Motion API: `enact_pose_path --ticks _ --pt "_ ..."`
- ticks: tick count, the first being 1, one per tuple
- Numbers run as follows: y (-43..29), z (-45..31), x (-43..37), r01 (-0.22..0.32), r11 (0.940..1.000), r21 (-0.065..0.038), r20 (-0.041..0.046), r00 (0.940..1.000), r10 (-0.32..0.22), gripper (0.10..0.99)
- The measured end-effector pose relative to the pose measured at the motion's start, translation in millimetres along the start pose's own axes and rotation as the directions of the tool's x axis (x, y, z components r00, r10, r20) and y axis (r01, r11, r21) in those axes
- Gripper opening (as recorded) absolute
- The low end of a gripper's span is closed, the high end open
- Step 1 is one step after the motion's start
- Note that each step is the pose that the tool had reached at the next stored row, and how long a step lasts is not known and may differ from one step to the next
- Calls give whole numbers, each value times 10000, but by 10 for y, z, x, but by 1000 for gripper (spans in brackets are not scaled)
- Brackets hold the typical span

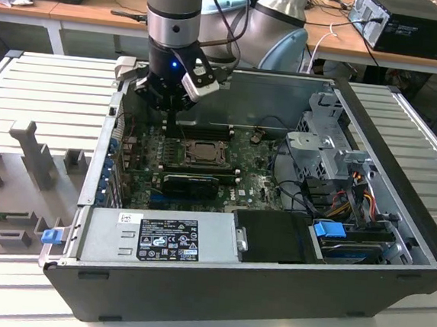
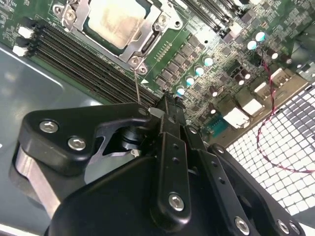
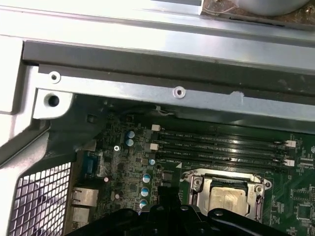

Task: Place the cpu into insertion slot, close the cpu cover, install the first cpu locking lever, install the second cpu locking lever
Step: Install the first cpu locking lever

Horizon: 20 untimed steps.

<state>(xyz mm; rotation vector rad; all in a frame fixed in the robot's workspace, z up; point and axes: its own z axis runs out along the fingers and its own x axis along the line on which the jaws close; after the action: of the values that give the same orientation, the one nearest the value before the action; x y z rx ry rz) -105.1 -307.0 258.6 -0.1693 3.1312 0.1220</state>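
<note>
My tool (image 2: 165, 105) hangs clenched and empty just above the motherboard (image 1: 262, 184), beside the memory slots. The cpu (image 2: 119, 22) already lies in the insertion slot (image 1: 201, 153) under the cpu cover (image 2: 88, 19). I judge the thin wire locking lever (image 2: 137, 87) stiff, springy and slippery, best caught at its free end.

green motherboard (image 1: 259, 184) carried a pale silvery-beige cpu (image 2: 118, 22) within a silvery cpu cover (image 2: 81, 22); beside it, black memory slots (image 3: 221, 145); black gripper (image 2: 170, 110); dark grey case (image 1: 253, 289).
</note>
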Motion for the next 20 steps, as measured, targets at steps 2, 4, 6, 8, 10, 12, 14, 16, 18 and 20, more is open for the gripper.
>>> enact_pose_path --ticks 2,4,6,8,10,12,14,16,18,20 --pt "47 5 -5 1 10000 0 0 10000 -1 106" --pt "81 8 -9 -1 10000 -1 0 10000 1 106" --pt "104 11 -18 -1 10000 -1 -3 10000 1 106" --pt "110 12 -45 -2 10000 -1 -10 10000 2 106" --pt "107 13 -65 -22 10000 -1 -8 10000 22 106" --pt "107 13 -75 -31 10000 -1 -7 10000 31 106" --pt "104 14 -96 -37 10000 -1 -7 10000 37 106" --pt "102 14 -120 -38 10000 -1 -6 10000 38 106" --pt "99 14 -150 -40 10000 -1 -6 10000 40 106" --pt "95 14 -181 -39 10000 -1 -8 10000 39 106"
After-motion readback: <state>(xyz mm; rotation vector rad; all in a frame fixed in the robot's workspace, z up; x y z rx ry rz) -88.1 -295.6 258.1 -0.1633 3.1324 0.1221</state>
